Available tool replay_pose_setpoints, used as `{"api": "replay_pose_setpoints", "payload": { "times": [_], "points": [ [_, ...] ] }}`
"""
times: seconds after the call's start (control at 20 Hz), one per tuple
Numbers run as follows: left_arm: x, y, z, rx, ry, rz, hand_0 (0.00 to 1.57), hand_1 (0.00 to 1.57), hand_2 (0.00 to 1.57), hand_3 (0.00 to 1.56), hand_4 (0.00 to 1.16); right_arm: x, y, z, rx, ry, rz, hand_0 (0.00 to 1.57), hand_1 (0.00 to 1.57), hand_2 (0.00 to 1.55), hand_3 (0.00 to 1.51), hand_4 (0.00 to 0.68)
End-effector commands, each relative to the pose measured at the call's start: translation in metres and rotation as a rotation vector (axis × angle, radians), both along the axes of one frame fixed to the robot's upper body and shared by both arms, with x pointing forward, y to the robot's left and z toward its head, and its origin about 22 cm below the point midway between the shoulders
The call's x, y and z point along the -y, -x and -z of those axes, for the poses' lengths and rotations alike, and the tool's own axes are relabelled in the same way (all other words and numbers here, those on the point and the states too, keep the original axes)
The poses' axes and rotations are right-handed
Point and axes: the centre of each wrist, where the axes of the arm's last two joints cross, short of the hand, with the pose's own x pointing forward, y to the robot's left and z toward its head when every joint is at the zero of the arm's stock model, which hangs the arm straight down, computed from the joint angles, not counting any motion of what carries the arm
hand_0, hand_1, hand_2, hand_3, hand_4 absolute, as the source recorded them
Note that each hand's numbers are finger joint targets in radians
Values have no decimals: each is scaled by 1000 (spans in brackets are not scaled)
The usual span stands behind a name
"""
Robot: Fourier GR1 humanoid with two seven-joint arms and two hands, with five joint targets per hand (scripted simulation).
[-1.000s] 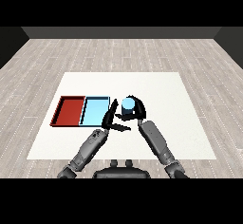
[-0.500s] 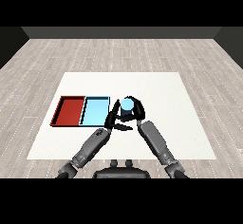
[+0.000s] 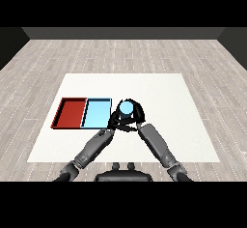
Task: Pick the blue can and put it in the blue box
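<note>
Since 0.5 s ago, the right hand (image 3: 131, 118) w/ the can (image 3: 126, 108) has shifted a bit left, closer to the blue tray (image 3: 96, 113).

Head view: right hand's fingers are curled round the can, gripping it; only the can's light blue top and part of its darker side show, the rest is hidden by the black fingers. Can sits just beside the blue tray's right edge, not over it, and is prob. lifted off the tabletop (image 3: 159, 92), though that is hard to tell from this angle. Left hand (image 3: 114, 124) is just left of the right hand, near the blue tray's lower right corner; it overlaps the other hand, so can't tell if its fingers are open or closed. Red tray (image 3: 71, 113) lies touching the blue tray's left side. Both trays hold nothing.
</note>
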Motion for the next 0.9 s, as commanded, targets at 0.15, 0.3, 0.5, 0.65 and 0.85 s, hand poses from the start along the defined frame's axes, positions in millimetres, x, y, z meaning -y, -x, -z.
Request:
{"api": "replay_pose_setpoints", "payload": {
  "times": [0.15,0.3,0.5,0.65,0.85],
  "points": [
    [5,-13,-9,18,0,-2,0,0,0,0,0,-6,3,-5,-17,-13,-31,1431,1431,1462,1374,533],
    [15,11,5,12,-3,16,0,0,0,0,0,-11,19,16,-6,-12,-24,1455,1455,1462,1366,525],
    [22,-1,-1,13,-15,21,0,0,0,0,0,-18,16,-11,4,28,-17,1439,1439,1448,1355,521],
    [34,-6,-18,19,-41,35,0,0,0,0,0,-23,13,-10,-10,31,-43,1438,1438,1447,1350,501],
    [6,-10,-11,-31,-28,-35,0,0,0,0,0,-27,25,3,-2,17,-46,1446,1446,1447,1363,497]
  ]
}}
